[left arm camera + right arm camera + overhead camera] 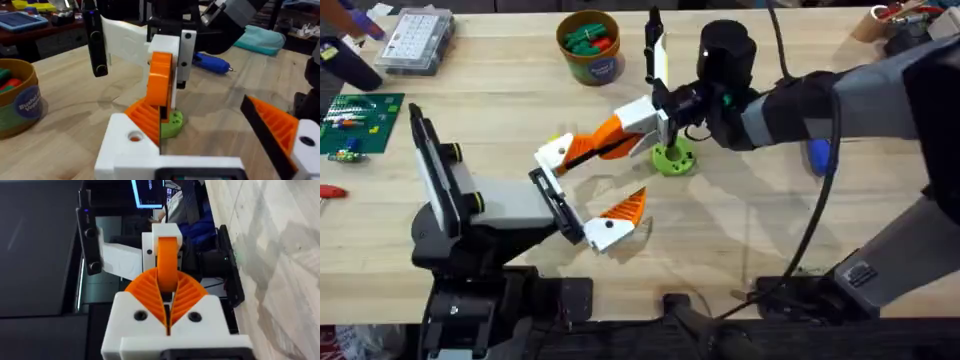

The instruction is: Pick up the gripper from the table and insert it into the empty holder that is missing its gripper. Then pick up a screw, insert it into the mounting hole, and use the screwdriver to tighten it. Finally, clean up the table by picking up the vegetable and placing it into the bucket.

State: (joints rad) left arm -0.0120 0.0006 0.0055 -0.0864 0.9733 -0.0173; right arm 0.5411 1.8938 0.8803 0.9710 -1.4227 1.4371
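Note:
My left gripper (588, 190) stands open wide over the table's middle. One of its jaw tips is the white holder (552, 152), and the other carries its own orange finger (626, 206). The loose orange gripper (590, 150) lies with its base at the holder (125, 150), just above the small mounting hole (134, 136). My right gripper (612, 135) is shut on that orange gripper (167, 262). A green vegetable (672, 158) sits on the table under the right wrist. The blue screwdriver (212, 62) lies beyond, partly under the right arm. The bucket (590, 45) stands at the back.
The bucket holds green and red vegetables. A clear parts box (415, 40) and a green circuit board (355, 120) lie at the far left. A teal cloth (260, 37) lies behind the screwdriver. The right arm's cable (820, 210) hangs over the right side.

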